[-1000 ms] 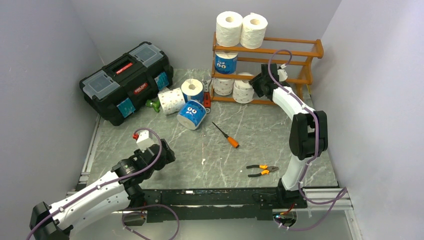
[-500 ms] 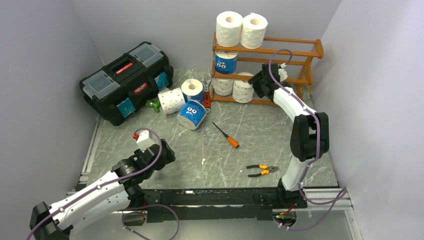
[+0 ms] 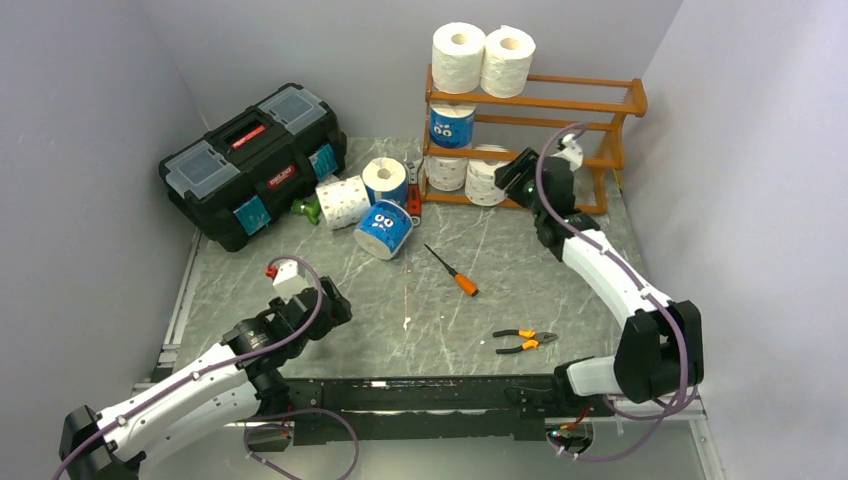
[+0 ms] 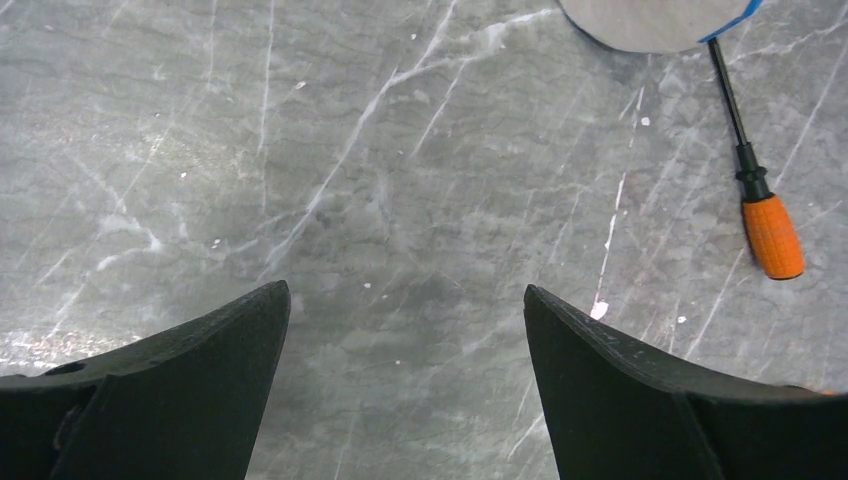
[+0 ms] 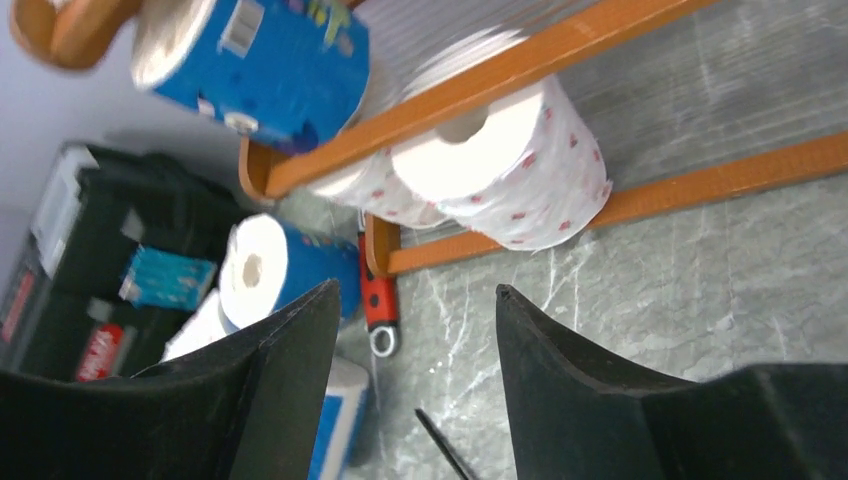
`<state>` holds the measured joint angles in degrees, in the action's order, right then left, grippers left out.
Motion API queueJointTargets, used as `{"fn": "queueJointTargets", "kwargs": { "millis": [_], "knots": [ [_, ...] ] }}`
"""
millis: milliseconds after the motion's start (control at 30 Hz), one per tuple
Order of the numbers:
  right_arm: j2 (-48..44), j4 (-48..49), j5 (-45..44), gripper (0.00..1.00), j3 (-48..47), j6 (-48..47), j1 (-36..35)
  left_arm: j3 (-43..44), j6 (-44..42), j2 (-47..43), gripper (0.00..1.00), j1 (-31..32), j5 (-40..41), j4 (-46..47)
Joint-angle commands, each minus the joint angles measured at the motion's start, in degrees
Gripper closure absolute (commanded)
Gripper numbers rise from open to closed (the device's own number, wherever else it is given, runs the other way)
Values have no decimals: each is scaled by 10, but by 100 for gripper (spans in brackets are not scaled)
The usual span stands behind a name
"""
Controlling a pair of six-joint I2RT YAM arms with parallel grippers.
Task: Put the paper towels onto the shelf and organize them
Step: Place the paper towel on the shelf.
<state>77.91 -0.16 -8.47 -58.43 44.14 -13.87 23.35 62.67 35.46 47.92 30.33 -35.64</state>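
**Grey marble table (image 3: 560, 300), rolls partly shelved**

Five paper towels (image 3: 458, 57) sit on the wooden shelf (image 3: 590, 103); three lie beside the black toolbox (image 3: 250, 165). Empty, fingers spread, the right gripper (image 5: 418, 290) hovers by the bottom tier. The left gripper (image 4: 405, 300), likewise spread and empty, hangs over the table.

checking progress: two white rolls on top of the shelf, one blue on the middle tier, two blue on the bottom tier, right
No. The two bottom-tier rolls are white, not blue; the top external view shows it, and the right wrist view too. The rest stands: two white rolls on top of the shelf, one blue roll on the middle tier.
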Motion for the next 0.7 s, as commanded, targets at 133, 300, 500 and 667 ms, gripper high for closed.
{"fn": "queueJointTargets", "kwargs": {
  "millis": [133, 300, 500, 667],
  "knots": [
    [19, 190, -85, 34, 131, -102, -41, -6, -42, 11, 5, -2, -24, 84],
    [4, 267, -38, 31, 195, -134, -33, -36, -52, -23, 3, -2, -29, 119],
    [8, 404, -81, 25, 272, -131, -34, -50, -57, -45, 2, -2, -32, 135],
    [66, 368, -67, 26, 228, -129, -34, -47, -55, -48, 3, -2, -25, 127]
  ]
}}
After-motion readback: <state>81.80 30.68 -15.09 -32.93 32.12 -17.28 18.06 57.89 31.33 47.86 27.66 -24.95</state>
